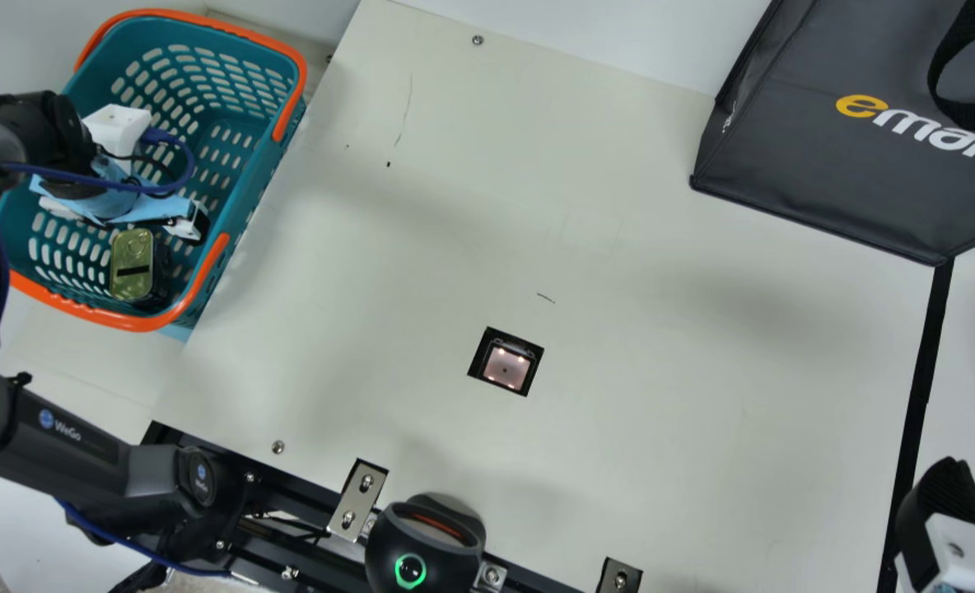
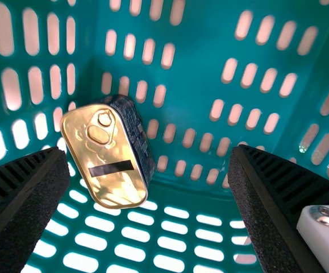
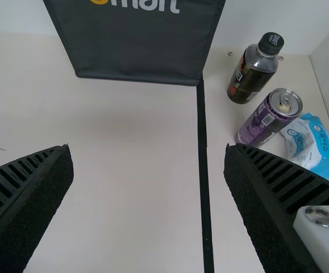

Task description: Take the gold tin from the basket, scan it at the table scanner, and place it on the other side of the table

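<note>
My left gripper is over the teal basket in the main view. The gold tin lies inside, near the basket's front wall. In the left wrist view my left gripper stands open above the tin, whose gold lid with ring pull faces the camera, untouched by the fingers. The table scanner is set into the tabletop. My right gripper is at the table's right, by the black line; in the right wrist view this gripper is open and holds nothing.
A dark bag stands at the back right. Beyond the black line are a bottle, a purple can and a blue-and-white pack. A round black device is at the front edge.
</note>
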Controlling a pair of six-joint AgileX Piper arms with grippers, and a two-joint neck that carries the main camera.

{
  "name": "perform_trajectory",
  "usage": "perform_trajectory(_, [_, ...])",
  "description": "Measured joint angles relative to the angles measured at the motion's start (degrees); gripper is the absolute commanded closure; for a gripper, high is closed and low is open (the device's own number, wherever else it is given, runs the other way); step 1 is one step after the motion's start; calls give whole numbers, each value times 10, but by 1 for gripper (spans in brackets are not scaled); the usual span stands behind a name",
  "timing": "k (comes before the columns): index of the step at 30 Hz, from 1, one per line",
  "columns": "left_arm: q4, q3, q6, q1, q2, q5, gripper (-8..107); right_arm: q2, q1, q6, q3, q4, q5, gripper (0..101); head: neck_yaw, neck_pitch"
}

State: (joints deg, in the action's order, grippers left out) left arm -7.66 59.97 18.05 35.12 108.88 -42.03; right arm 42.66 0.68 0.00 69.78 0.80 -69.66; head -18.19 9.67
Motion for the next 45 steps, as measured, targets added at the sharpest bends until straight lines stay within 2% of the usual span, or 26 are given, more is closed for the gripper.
perform_trajectory(24, [-102, -51, -167, 0, 32, 64, 9, 0, 0, 0, 0, 0, 0, 6, -1, 0])
perform_trajectory(45, [-148, -71, -225, 6, 60, 109, 9, 0, 0, 0, 0, 0, 0, 6, 0, -1])
